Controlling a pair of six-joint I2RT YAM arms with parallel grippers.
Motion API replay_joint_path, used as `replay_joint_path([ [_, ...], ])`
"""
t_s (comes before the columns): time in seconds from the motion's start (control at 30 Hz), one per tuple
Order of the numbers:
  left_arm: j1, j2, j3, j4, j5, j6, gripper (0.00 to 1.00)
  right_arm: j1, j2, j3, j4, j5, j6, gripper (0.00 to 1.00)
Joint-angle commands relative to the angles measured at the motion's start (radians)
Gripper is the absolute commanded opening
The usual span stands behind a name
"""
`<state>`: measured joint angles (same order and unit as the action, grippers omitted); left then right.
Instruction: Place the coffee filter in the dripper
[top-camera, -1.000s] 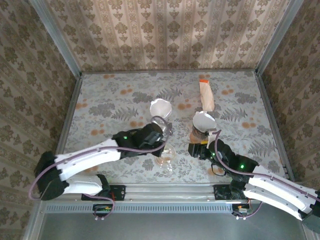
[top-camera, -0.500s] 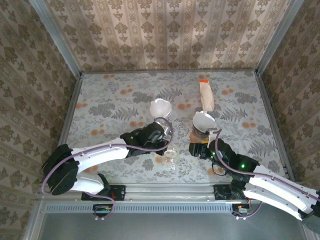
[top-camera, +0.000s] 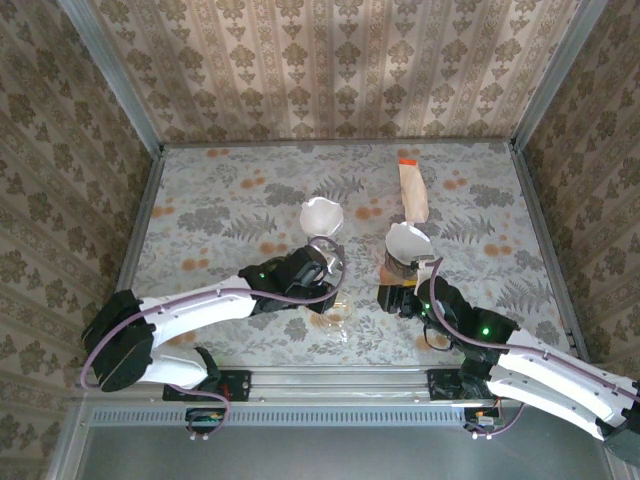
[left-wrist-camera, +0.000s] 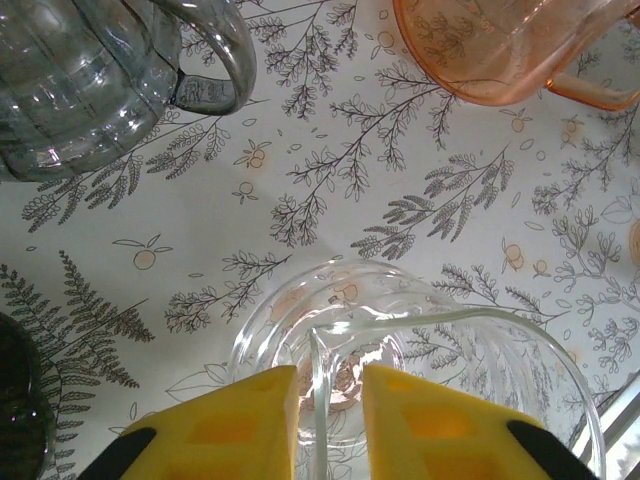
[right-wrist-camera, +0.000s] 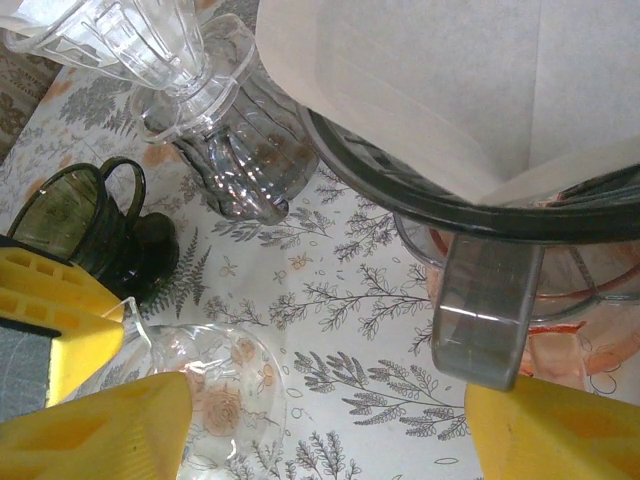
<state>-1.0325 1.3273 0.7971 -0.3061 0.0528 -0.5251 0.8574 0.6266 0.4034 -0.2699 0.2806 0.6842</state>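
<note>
Coffee filter (right-wrist-camera: 430, 90) sits in dark dripper (right-wrist-camera: 482, 300); my right jaws gape wide near its handle; left jaws slightly parted astride clear dripper (left-wrist-camera: 400, 335) rim.

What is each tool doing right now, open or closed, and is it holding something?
Left tool: slightly open, astride the wall of the clear glass dripper, not pinching it.
Right tool: wide open, holding nothing.

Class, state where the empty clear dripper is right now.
In the top view the empty clear dripper sits near the front edge, centre, left of the dark dripper holding a filter; its glass lies between the fingers of the left end effector.
</note>
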Motion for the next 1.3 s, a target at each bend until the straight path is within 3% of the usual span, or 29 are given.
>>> replay_joint_path([
  [0.0, 0.001, -0.049, 0.025, -0.035, -0.015, -0.012, 0.32, -0.003, 0.004, 0.04, -0.017, -0.008, 0.0, 0.74],
  [0.27, 0.066, -0.303, 0.013, -0.122, -0.106, -0.109, 0.48, 0.012, 0.093, 0.091, 0.024, -0.129, -0.049, 0.75],
  [0.47, 0.287, -0.504, -0.053, -0.303, -0.124, -0.219, 0.49, 0.04, 0.142, 0.111, 0.045, -0.11, -0.046, 0.75],
  [0.6, 0.46, -0.529, -0.122, -0.355, -0.006, -0.228, 0.44, 0.043, 0.15, 0.115, 0.04, -0.1, -0.043, 0.75],
  [0.7, 0.528, -0.522, -0.181, -0.323, 0.058, -0.235, 0.38, 0.044, 0.147, 0.115, 0.037, -0.093, -0.041, 0.75],
  [1.1, 0.537, -0.397, -0.267, -0.1, 0.075, -0.216, 0.37, 0.043, 0.13, 0.112, 0.017, -0.084, -0.035, 0.75],
  [1.27, 0.544, -0.326, -0.251, -0.081, 0.058, -0.189, 0.26, 0.044, 0.126, 0.109, 0.011, -0.081, -0.035, 0.75],
])
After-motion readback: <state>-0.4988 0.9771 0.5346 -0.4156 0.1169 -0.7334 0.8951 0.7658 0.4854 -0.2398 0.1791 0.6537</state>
